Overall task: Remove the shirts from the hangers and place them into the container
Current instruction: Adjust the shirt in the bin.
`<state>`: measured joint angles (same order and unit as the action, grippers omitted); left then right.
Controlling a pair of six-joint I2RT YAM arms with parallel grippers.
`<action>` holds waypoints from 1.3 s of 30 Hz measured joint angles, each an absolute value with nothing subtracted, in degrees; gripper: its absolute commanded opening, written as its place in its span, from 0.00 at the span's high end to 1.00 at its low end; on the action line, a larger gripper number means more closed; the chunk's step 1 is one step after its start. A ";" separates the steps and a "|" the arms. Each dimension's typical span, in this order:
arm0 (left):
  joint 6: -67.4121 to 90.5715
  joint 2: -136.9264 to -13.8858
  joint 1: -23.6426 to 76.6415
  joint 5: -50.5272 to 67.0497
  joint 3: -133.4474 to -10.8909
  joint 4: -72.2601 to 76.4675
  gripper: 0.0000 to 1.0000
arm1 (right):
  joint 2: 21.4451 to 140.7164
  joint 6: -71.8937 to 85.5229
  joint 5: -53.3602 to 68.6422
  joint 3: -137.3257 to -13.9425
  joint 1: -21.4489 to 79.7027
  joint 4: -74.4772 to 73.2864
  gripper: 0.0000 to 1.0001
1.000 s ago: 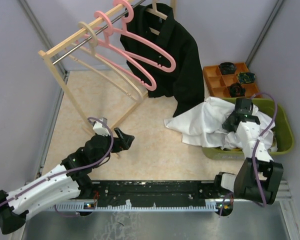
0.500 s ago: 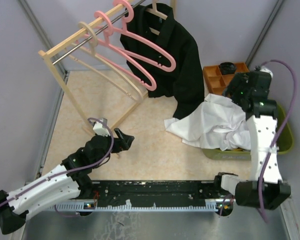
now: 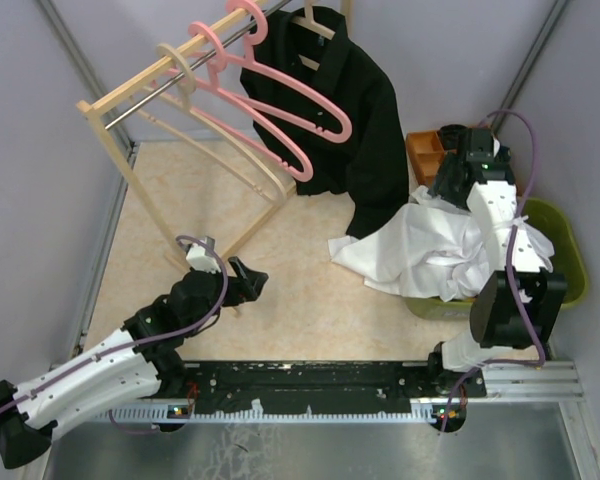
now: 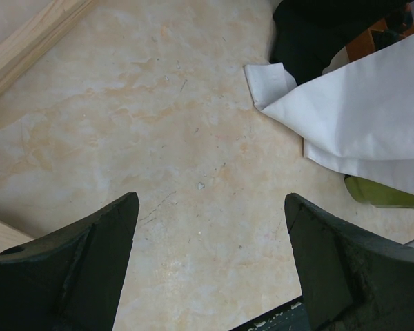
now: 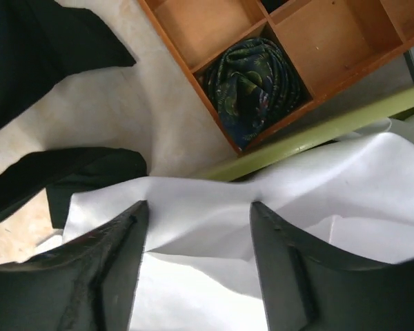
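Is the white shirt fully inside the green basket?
Only partly: the white shirt spills over the olive-green plastic basket's rim onto the table.

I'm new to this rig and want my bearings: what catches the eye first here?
A black shirt hangs from the rack at the back, beside bare pink hangers. On the right, a crumpled white shirt spills over the olive-green basket's edge onto the table, with the right gripper open over it.
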<state>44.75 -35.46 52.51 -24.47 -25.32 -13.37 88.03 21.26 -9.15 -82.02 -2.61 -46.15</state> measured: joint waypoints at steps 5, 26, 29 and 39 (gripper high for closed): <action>44.77 -35.70 52.51 -24.47 -25.36 -13.41 0.08 | 82.30 21.21 -11.11 -74.63 -2.39 -42.85 0.94; 44.80 -37.69 52.51 -23.75 -26.02 -13.30 0.08 | 75.64 21.50 -11.27 -57.91 -6.52 -42.13 0.34; 44.80 -37.69 52.51 -23.75 -26.02 -13.30 0.08 | 68.20 20.43 -10.44 -66.61 -6.57 -45.74 0.23; 44.82 -37.71 52.51 -23.75 -26.02 -12.78 0.08 | 61.17 19.53 0.84 -73.45 5.56 -46.72 0.16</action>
<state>44.82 -37.71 52.51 -23.75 -26.02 -12.78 61.17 19.53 0.84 -73.45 5.56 -46.72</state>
